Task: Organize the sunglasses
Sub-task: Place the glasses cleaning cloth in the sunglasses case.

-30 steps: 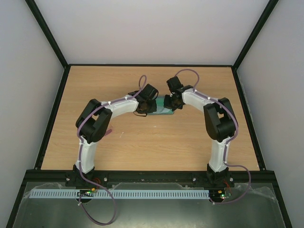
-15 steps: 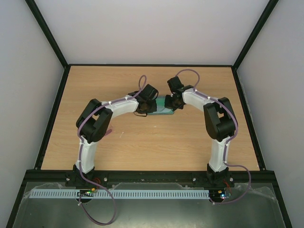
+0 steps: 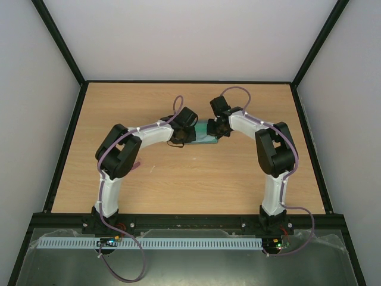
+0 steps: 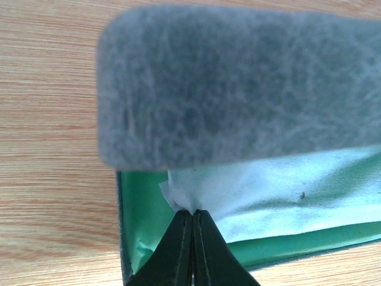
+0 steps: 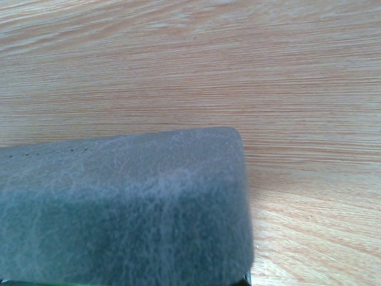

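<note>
The desk (image 3: 178,185) carries everything; over its middle the left arm (image 3: 122,152) and right arm (image 3: 271,149) bend in towards each other and meet at the case (image 3: 205,134), one from 9 o'clock and the other from 3 o'clock.

From the left wrist the case stands open; its grey lid (image 4: 238,83) fills the upper half of the view, the green lining (image 4: 140,226) shows below it, and the light blue cloth (image 4: 280,190) lies across the inside. The left fingers (image 4: 178,244) are pressed together on the cloth's corner at 6 o'clock of the lid. The right fingers do not show in their own camera, which sees only the lid's outer face (image 5: 119,202) close up, so I cannot tell whether they grip it or merely lean on it.

The sunglasses (image 3: 136,165) seem to be the pinkish sliver at 8 o'clock of the case, well apart from it and half hidden by the left elbow (too little shows to be sure).

The step looks like handling the cloth inside the case. To do it well, the right side should hold the lid steady and wide open; the left should move the pinched corner slowly and low, watching that the cloth neither snags on the lid's edge nor drags the light case across the wood; the elbow should stay off the glasses.
</note>
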`<state>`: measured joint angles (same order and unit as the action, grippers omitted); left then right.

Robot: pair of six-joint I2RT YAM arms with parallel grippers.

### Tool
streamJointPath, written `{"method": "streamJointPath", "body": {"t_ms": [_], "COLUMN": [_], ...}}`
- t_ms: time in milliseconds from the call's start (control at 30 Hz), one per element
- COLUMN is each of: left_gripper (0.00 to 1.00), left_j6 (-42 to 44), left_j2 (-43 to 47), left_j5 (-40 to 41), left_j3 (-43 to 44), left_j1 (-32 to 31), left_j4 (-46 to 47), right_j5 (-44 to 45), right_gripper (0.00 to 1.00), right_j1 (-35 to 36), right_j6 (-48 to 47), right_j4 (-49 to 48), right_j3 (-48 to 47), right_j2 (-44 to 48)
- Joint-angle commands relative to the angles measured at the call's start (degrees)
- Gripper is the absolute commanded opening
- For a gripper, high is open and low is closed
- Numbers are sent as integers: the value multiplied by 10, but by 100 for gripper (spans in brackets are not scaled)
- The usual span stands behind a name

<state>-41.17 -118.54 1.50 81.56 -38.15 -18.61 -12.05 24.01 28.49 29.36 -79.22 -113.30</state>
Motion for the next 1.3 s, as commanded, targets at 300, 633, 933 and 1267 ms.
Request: {"method": "streamJointPath", "body": {"t_ms": [300, 633, 933, 1267], "left_gripper": [4, 25, 45, 72], "left_j6": [-6, -10, -16, -20], "left_j2": [-17, -10, 12, 57], "left_j5": [5, 8, 10, 0], "left_j3": [-16, -15, -17, -23], "left_j1": [6, 6, 7, 7], "left_j4": [-3, -7, -13, -7], "right_j5": [6, -3, 0, -20], "right_gripper": [1, 17, 27, 31], "right_j1": [-2, -2, -3, -2], "right_j6": [-5, -5, -1, 12], "right_j4": [7, 6, 15, 6], "right_j3": [16, 22, 15, 38], "right_j2": [-10, 0, 30, 104]}}
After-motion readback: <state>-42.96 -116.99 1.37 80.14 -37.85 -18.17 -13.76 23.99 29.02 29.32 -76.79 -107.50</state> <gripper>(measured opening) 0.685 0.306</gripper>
